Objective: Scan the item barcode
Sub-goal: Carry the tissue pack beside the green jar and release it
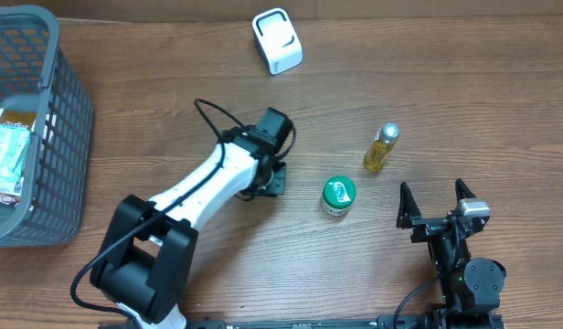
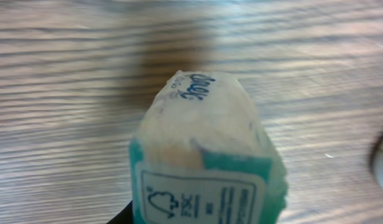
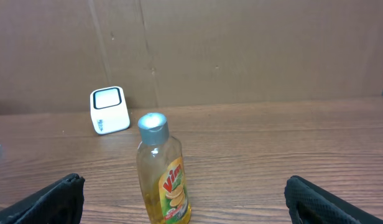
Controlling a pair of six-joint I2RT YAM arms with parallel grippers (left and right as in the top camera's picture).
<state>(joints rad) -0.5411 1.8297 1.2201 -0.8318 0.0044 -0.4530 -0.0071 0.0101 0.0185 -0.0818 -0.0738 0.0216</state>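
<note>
Left claw (image 1: 270, 179): reaches out over the middle of the wooden table (image 1: 154, 110), pointing down.
- A tissue pack (image 2: 204, 155) sits directly under its camera, end-on, white wrap with teal edges and a printed label panel facing up.
- The pack fills the lower middle of the wrist view. The fingers themselves are out of that picture, and from above the arm hides the pack. Cannot tell whether the claw is clamped on it or only around it.

Right claw (image 1: 432, 196): raised at the near edge, fingers spread wide apart, nothing between them.
- A bottle (image 3: 163, 177) of yellow liquid with a silver cap stands upright just ahead of this claw, in line with the gap between the fingers, not touching either.

Other things:
- White scanner (image 1: 277, 41) sits well beyond the left claw, near the far edge. From the right claw it lies ahead and to the left, behind the bottle.
- Round tub with a green lid (image 1: 338, 195) sits near the left claw's right side, between the two claws.
- Grey basket (image 1: 58, 128) stands well off to the left of the left claw, with packets inside.
</note>
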